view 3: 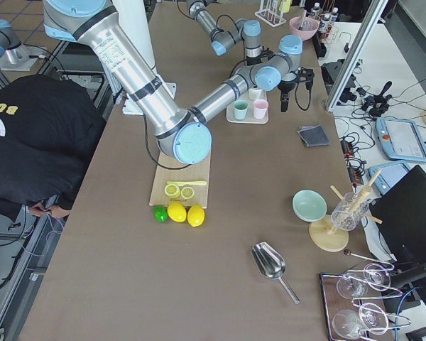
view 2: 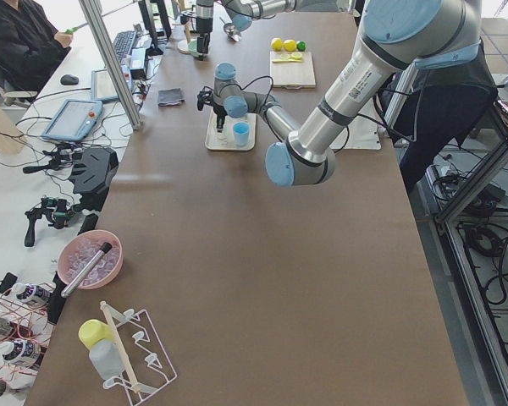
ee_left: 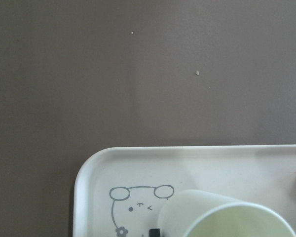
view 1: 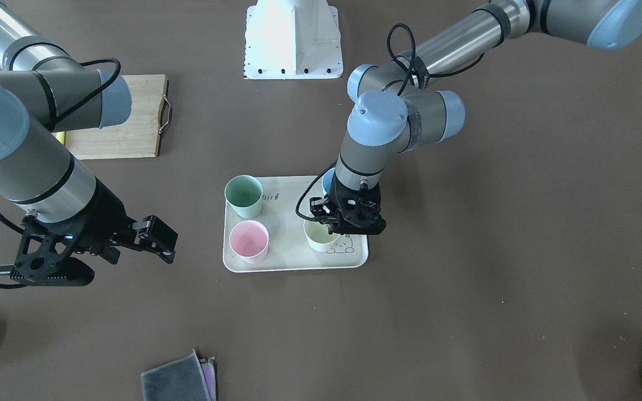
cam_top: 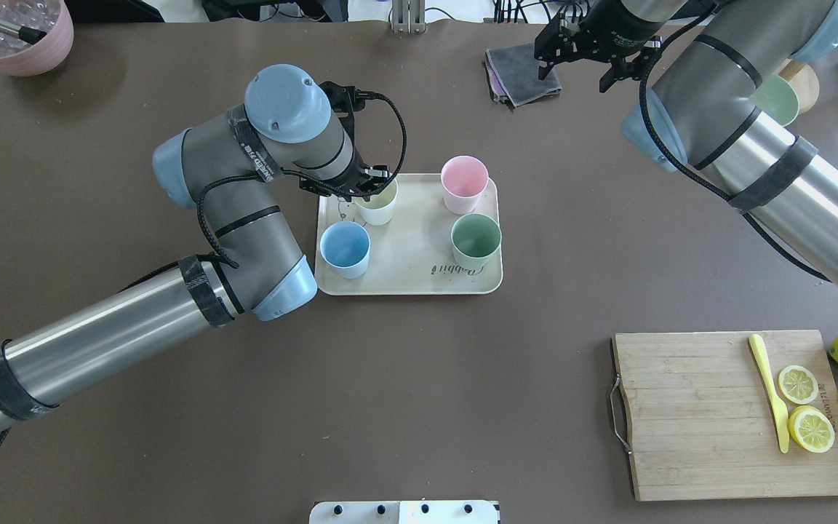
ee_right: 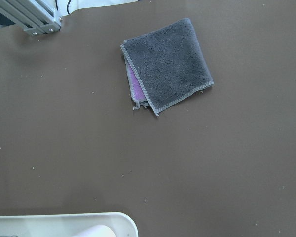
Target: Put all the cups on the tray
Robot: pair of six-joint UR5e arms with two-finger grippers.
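Note:
The beige tray with the rabbit drawing lies mid-table and also shows in the front view. All four cups stand on it: sage green, pink, light blue and cream-yellow. My left gripper is down at the cream-yellow cup. One black fingertip shows just outside its wall, and the gripper is just opening to let go of the cup's rim. My right gripper hangs open and empty beyond the tray, above the table.
A folded grey cloth lies beyond my right gripper. A wooden cutting board with lemon slices and a yellow knife sits near right, whole lemons beside it. A mauve-pink pot stands far left. A green bowl stands far right.

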